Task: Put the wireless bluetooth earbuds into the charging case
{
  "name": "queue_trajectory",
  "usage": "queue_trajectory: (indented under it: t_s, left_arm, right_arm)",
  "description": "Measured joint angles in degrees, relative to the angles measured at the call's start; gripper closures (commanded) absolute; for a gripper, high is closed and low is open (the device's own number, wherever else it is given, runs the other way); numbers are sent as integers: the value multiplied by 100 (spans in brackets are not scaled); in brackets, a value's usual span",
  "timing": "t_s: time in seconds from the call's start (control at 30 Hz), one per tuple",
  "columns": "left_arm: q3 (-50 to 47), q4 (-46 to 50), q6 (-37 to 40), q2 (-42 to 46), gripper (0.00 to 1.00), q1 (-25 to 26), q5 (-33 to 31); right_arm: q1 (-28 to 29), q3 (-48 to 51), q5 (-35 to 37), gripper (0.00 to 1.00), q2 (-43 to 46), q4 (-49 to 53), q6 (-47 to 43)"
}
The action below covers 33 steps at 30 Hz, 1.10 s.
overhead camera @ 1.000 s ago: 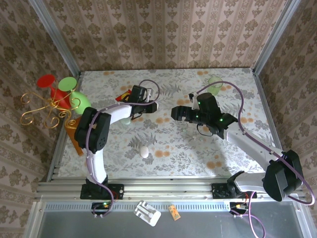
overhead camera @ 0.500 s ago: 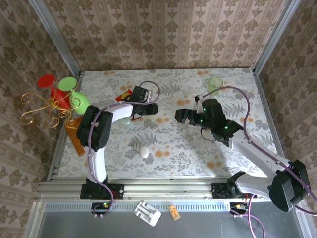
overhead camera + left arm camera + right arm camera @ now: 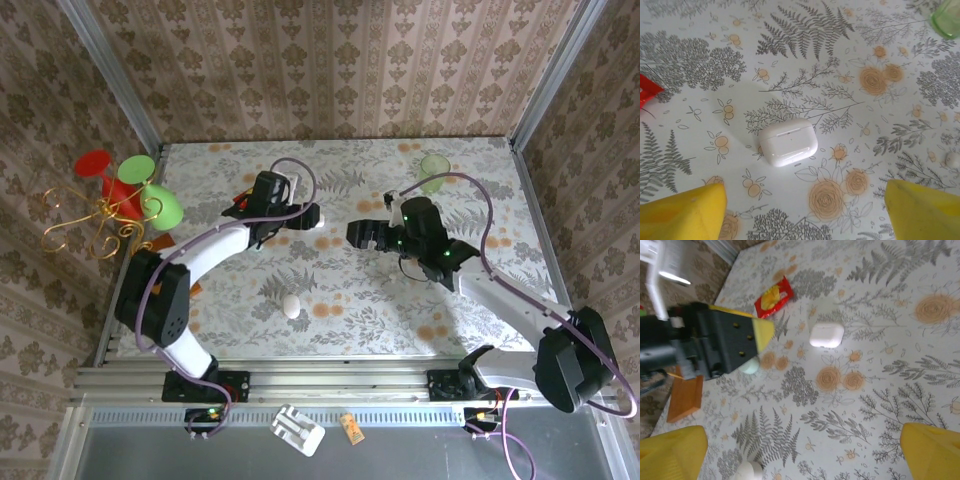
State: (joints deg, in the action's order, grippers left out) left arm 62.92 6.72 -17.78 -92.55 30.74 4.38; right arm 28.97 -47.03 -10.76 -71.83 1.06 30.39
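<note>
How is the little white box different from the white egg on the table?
The box is flat with rounded corners and a thin line where its lid shuts; the egg is a smooth oval with no line. The box lies in the middle of the table; the egg lies closer to the near edge. Both are white, rest on the flowery tabletop, and nothing is holding either one.

Staged lab cell: aluminium frame (image 3: 330, 378), wallpaper-print walls (image 3: 330, 60), floral-print table (image 3: 360, 300), boxed like mock room.
</note>
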Motion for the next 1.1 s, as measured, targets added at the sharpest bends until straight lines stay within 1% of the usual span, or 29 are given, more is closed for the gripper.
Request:
queue_trajectory:
  t_s: [0.03, 0.13, 0.17, 0.2, 0.33, 0.43, 0.6, 0.8, 0.87, 0.97, 1.1]
  left_arm:
    - [-44, 46, 31, 107, 16, 37, -85]
    - [-251, 245, 90, 490, 9, 111, -509]
    - [-337, 339, 83, 612, 6, 118, -647]
    - [-437, 424, 57, 737, 1, 122, -793]
    - [-944, 660, -295, 1165, 0, 122, -1355]
    - [-1191, 874, -780, 1281, 0, 122, -1814]
    - [-1163, 1292, -1882, 1191, 0, 155, -2437]
    - [-789, 1928, -3191, 601, 0, 179, -3016]
    - [-638, 2149, -3611, 393, 2, 160, -3200]
    - [-483, 2297, -4100, 129, 3, 96, -3353]
    - [-455, 2295, -4590, -155, 3, -81, -3355]
  right_arm:
    - [24, -4, -11, 0, -72, -4, -31]
    - [155, -26, -24, 0, -321, 0, -142]
    - [199, -39, -28, 0, -385, 0, -179]
    - [236, -68, -35, 0, -448, 7, -203]
    - [372, -249, -44, 0, -708, 0, -317]
    - [457, -415, -46, 0, -940, -17, -369]
    - [522, -479, -48, 0, -1108, -4, -459]
    - [522, -479, -42, 0, -1106, -2, -494]
    - [522, -479, -42, 0, -1106, 0, -494]
    - [522, -479, -42, 0, -1106, 0, -496]
    - [522, -479, -42, 0, -1106, 0, -496]
